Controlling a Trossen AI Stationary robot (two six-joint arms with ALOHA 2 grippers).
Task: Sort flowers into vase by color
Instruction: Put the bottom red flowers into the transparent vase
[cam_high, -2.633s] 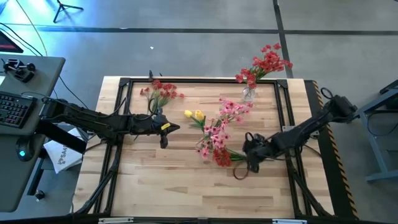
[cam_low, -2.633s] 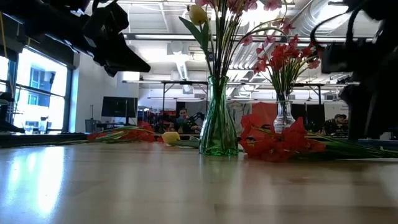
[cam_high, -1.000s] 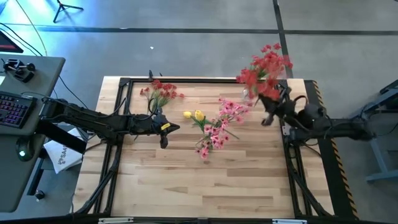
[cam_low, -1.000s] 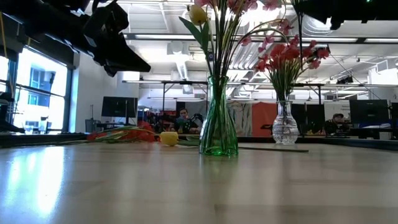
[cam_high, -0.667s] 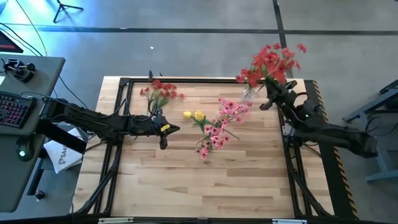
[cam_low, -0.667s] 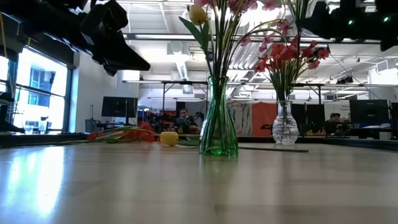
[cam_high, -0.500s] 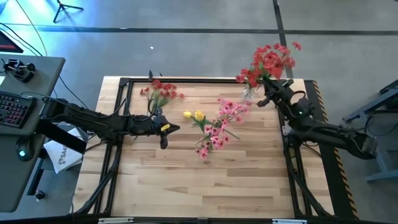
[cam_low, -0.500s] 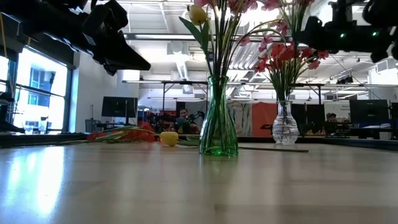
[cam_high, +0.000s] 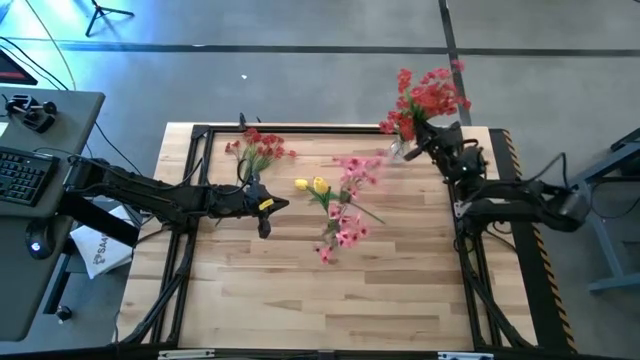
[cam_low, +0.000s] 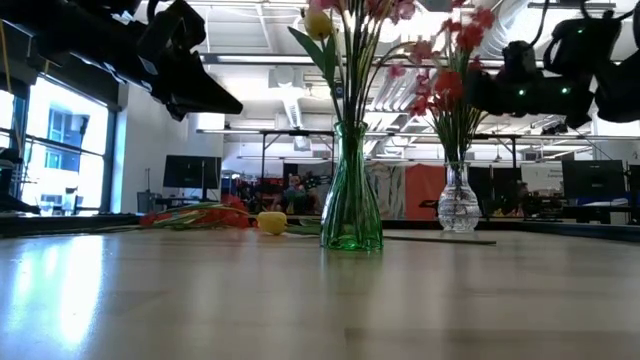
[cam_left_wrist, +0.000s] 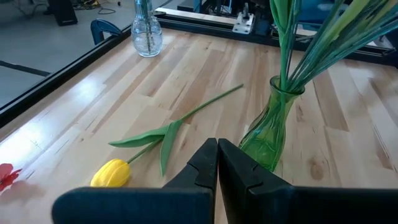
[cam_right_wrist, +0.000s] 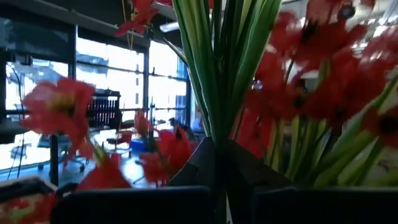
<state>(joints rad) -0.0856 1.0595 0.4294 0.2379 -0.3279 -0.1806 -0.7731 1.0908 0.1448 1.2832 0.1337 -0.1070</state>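
Note:
My right gripper (cam_high: 420, 138) is at the far right of the table, shut on a bunch of red flowers (cam_high: 430, 95) over the clear vase (cam_low: 457, 205). Red blooms (cam_right_wrist: 62, 102) fill the right wrist view. A green vase (cam_low: 351, 195) of pink flowers (cam_high: 345, 200) stands mid-table. A yellow flower (cam_left_wrist: 112, 173) lies flat on the wood beside it. More red flowers (cam_high: 260, 148) lie at the far left. My left gripper (cam_left_wrist: 217, 158) hangs shut above the table near the yellow flower, holding nothing. My right gripper pinches the green stems (cam_right_wrist: 214, 124) of the red bunch between its two fingers, below the blooms. The fingers come about level from the table's right side and lie across the stems. The bunch stands upright, blooms on top. I cannot tell whether its lower ends are inside the clear vase.
A black metal frame (cam_high: 300, 130) runs around the tabletop. Bare wood (cam_high: 330, 300) spreads over the near half of the table. A desk with a keyboard (cam_high: 20, 170) stands off the left edge.
My right gripper has carried the red bunch toward the far edge and over the clear vase, and the bunch has swung more upright. The pink blooms in the green vase have swayed.

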